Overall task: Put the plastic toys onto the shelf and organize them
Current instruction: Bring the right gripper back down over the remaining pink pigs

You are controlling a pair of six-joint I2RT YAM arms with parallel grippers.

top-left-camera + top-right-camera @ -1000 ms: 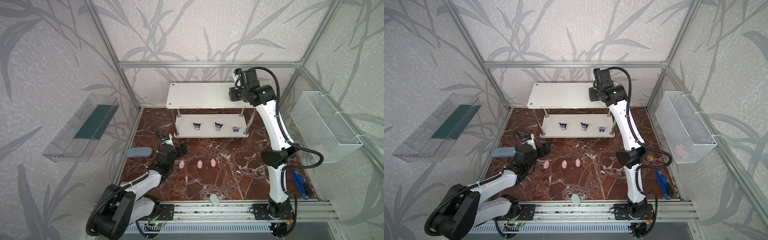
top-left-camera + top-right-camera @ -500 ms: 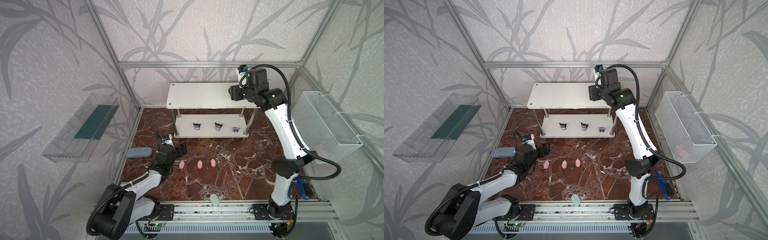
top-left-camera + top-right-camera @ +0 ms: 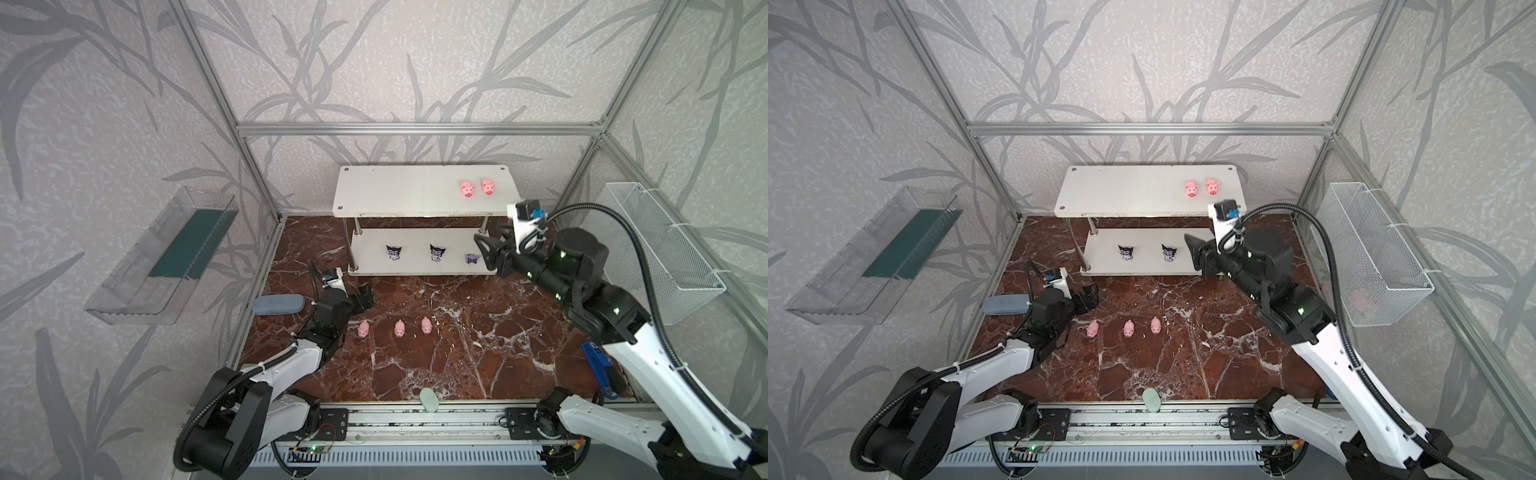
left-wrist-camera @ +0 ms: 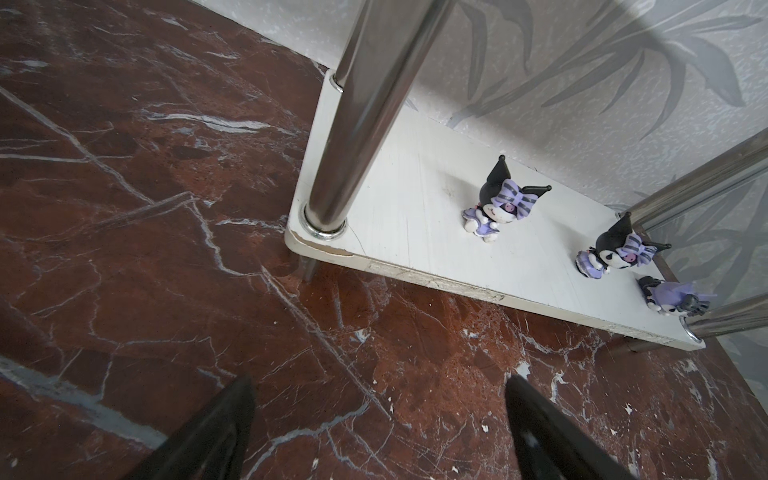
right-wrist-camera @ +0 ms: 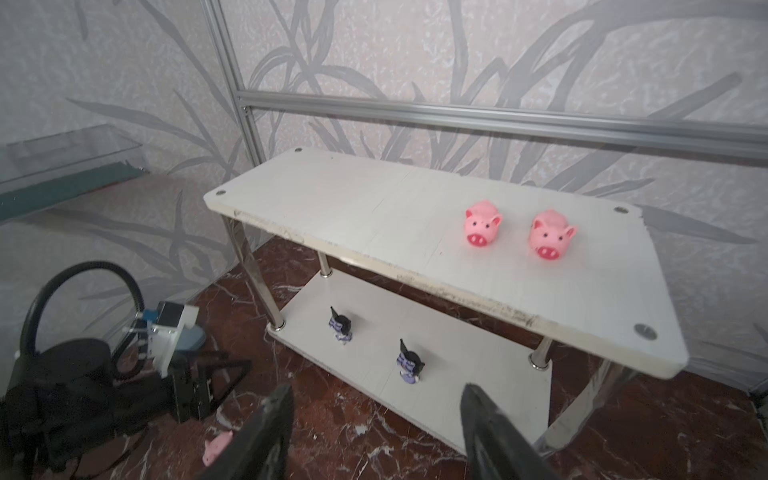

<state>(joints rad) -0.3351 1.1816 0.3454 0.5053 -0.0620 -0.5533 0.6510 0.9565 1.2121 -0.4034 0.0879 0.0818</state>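
Standing side by side near the right end of the top board of the low white two-board shelf [image 3: 395,191] are two little pink plastic pigs [image 3: 467,190]. Their noses point to the front, toward the robot, so each body runs front to back. On the floor sit three more pink pigs [image 3: 400,328] in a left-to-right row, noses to the front too. On the bottom board are three little dark purple figures with pointy ears [image 3: 437,252]. Two stand up, and the right-hand figure [image 4: 673,297] lies tipped over.

The left gripper [image 4: 378,386] is spread wide and empty, low over the floor near the shelf's left front leg. The right gripper [image 5: 374,390] is spread and empty too, in front of the shelf's right end.

The red-brown stone floor [image 3: 457,332] has white veins. The walls [image 3: 415,62] have grey leaf paper.
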